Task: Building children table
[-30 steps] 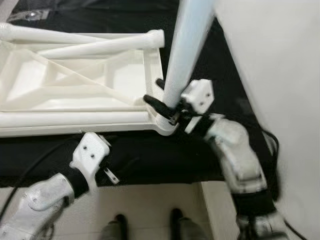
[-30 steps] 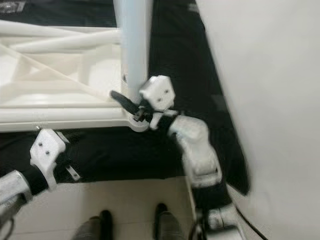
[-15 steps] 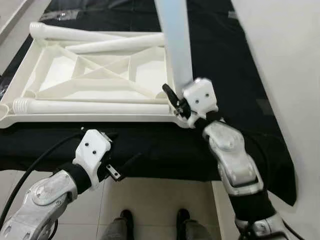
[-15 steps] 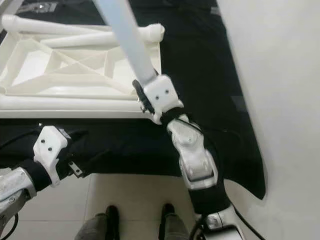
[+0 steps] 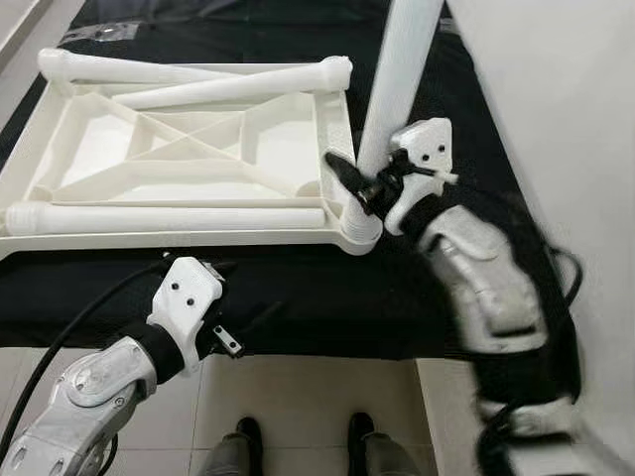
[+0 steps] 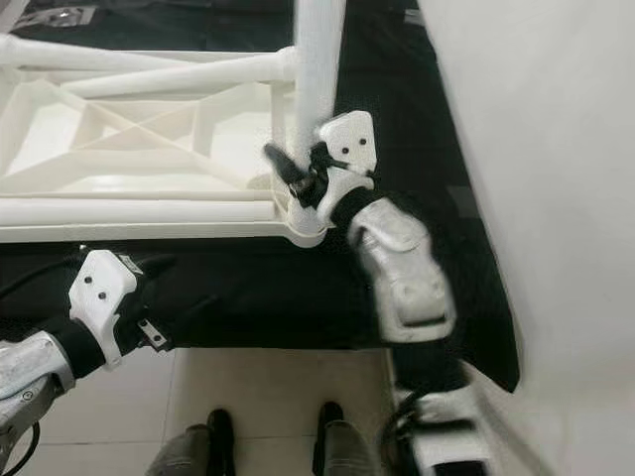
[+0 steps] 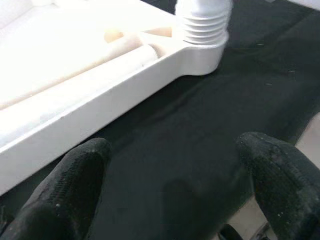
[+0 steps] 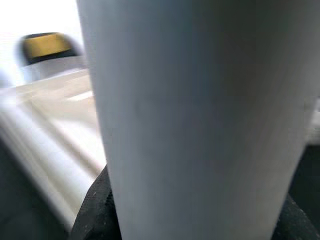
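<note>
A white plastic table top [image 5: 198, 236] lies upside down on a black cloth. At its near right corner a white table leg [image 5: 402, 69] stands nearly upright, leaning slightly right. My right gripper [image 5: 365, 183] is shut on it just above the corner; the right wrist view has the leg [image 8: 200, 115] pressed between the black fingers [image 8: 92, 210]. The leg's threaded lower end [image 7: 202, 22] sits at the corner socket. My left gripper [image 7: 172, 195] hovers open over the cloth, just in front of the table top's near rim, with nothing between its fingers.
Three loose legs lie inside the table top: one along the front [image 5: 169, 216] and two at the back [image 5: 238, 87]. A white wall [image 5: 566, 119] rises close on the right. The black cloth [image 5: 327, 297] ends at a tiled floor [image 5: 298, 387], where two dark feet [image 5: 298, 446] show.
The upright leg has swung from leaning left to leaning slightly right, and my right wrist has turned with it, still gripping. The left arm has hardly moved.
</note>
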Tool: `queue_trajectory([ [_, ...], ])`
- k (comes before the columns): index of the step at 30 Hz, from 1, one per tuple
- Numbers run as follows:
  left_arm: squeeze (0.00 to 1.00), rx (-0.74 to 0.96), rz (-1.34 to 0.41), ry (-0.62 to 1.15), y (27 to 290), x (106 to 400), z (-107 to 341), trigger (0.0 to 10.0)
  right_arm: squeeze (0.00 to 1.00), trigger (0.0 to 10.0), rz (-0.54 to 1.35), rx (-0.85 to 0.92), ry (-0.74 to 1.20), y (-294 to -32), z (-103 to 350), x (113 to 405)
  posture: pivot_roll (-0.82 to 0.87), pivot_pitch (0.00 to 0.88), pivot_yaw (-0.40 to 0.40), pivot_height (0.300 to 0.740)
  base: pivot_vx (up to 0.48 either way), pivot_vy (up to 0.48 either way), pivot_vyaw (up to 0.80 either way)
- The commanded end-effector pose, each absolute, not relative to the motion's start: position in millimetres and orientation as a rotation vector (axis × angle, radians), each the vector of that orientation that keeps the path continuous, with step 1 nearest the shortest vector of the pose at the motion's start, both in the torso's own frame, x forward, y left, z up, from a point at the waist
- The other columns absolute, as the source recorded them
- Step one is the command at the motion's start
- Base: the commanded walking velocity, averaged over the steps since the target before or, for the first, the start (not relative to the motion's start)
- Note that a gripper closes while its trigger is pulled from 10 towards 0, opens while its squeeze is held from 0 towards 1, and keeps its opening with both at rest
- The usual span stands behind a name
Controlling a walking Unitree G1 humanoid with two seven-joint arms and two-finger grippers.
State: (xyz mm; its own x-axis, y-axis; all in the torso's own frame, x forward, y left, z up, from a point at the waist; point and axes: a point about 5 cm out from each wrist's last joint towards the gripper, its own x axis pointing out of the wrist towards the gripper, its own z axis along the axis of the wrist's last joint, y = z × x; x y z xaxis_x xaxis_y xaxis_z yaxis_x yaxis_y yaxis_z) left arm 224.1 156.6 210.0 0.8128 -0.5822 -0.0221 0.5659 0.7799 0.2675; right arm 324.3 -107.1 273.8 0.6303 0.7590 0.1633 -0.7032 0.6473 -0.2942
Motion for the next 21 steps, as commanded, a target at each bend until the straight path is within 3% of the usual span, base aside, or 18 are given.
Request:
queue_trajectory([
  [1,0.00,0.262,-0.635,-0.051,154,222,206,10.0,0.00,10.0,1.038,-0.176,-0.109,-90,234,318,0.11,0.360,-0.050,0.740,0.000,0.000,0.00],
  [13,0.00,0.256,-0.638,-0.046,153,219,206,10.0,0.00,10.0,1.274,-0.203,-0.104,-88,238,320,0.11,0.380,-0.049,0.740,0.000,0.000,0.00],
  [21,0.00,0.258,-0.634,-0.045,153,218,206,10.0,0.00,10.0,1.045,-0.223,-0.006,-89,231,342,0.11,0.388,-0.065,0.740,0.000,0.000,0.00],
])
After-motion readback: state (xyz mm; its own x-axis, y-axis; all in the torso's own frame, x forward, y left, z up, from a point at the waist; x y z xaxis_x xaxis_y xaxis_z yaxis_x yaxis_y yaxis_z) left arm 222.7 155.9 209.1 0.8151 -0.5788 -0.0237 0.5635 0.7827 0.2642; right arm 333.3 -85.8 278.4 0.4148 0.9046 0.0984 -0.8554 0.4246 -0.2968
